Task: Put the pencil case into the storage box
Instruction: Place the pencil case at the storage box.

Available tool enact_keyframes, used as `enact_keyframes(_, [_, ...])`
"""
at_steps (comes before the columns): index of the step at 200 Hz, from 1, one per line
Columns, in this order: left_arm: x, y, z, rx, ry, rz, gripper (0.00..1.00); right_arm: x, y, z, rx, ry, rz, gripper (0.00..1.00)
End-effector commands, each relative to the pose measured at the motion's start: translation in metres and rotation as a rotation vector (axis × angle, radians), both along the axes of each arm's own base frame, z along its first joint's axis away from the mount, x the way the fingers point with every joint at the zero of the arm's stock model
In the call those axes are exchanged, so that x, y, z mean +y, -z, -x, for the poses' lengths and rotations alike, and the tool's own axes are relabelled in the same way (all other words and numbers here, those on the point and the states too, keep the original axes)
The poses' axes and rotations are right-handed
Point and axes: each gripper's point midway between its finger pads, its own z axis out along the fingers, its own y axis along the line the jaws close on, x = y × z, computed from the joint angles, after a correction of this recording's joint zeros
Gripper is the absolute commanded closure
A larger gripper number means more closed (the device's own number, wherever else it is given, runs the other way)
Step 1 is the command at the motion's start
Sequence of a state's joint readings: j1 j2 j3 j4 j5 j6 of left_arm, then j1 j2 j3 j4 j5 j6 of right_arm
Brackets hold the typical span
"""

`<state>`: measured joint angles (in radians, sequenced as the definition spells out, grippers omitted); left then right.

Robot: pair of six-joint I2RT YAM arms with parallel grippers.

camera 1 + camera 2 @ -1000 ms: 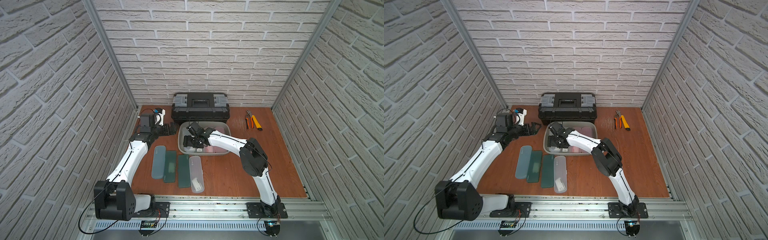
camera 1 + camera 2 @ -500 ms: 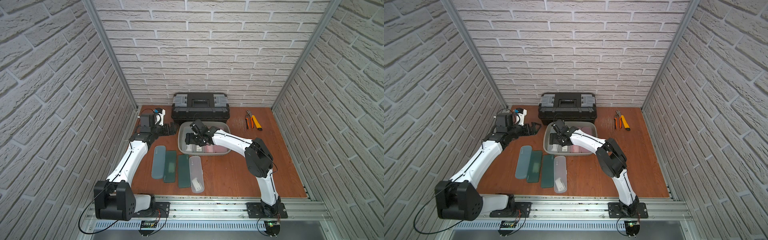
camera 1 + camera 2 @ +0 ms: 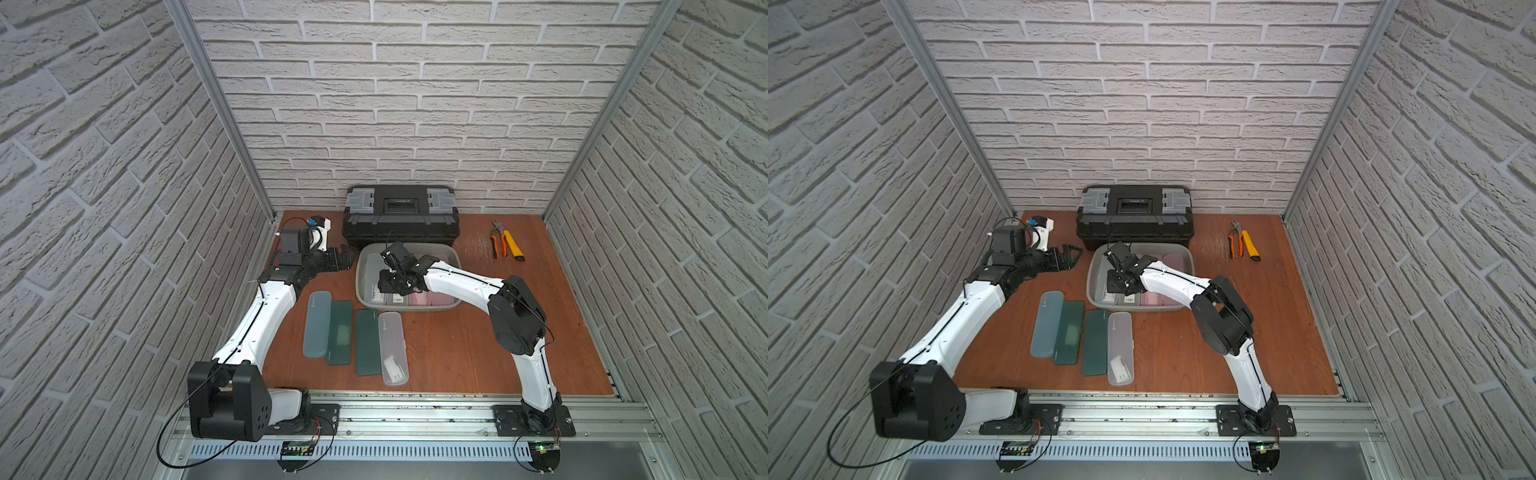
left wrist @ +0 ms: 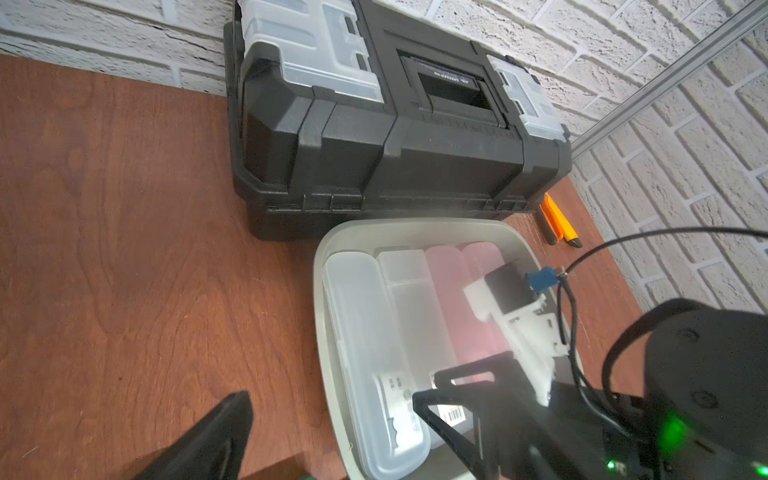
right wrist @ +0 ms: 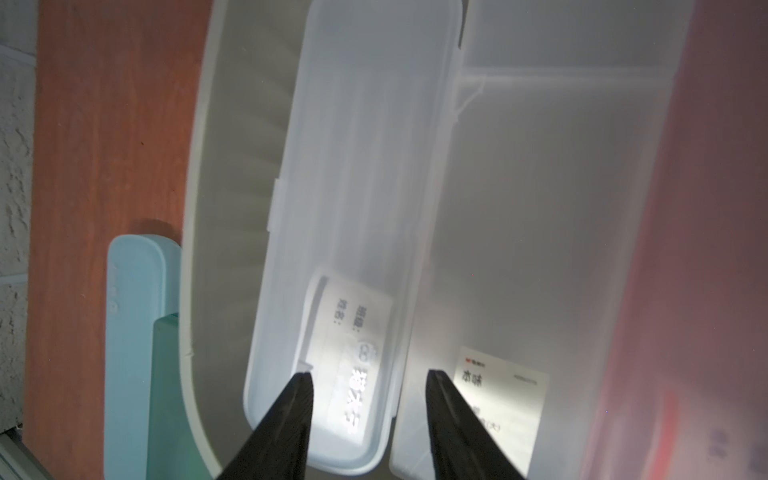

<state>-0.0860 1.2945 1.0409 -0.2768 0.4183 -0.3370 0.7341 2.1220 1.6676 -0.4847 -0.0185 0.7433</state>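
Black toolbox (image 3: 401,224) stood just behind the storage box (image 3: 359,278). Right wrist view alone showed right pincer (image 5: 369,373) apart over the pencil case (image 5: 357,166); left pincer (image 3: 347,258) gaped.

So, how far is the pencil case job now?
Done: two clear cases and two pink cases lie in the grey box. In hand: nothing; the right hand is closing over the box. Left: four on the table: a blue-grey case, two green cases, a clear case.
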Motion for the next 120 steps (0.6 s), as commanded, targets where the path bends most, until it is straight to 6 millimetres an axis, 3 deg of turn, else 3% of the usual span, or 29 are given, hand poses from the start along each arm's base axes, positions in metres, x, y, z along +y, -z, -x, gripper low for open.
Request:
enact_keyframes(1, [-0.003, -0.008, -0.002, -0.033, 0.015, 0.009, 0.02, 0.011, 0.004, 0.004, 0.009, -0.024, -0.029, 0.55])
enact_keyframes(72, [-0.007, -0.007, -0.002, -0.029, 0.024, 0.007, 0.02, 0.038, 0.022, -0.007, 0.033, -0.075, -0.051, 0.57])
enact_keyframes(94, [-0.007, -0.007, -0.001, -0.029, 0.026, 0.007, 0.02, 0.041, 0.018, -0.011, 0.022, -0.085, -0.053, 0.57])
enact_keyframes(120, [-0.007, -0.009, -0.001, -0.032, 0.026, 0.005, 0.02, 0.039, 0.0, -0.015, -0.026, -0.096, -0.04, 0.57])
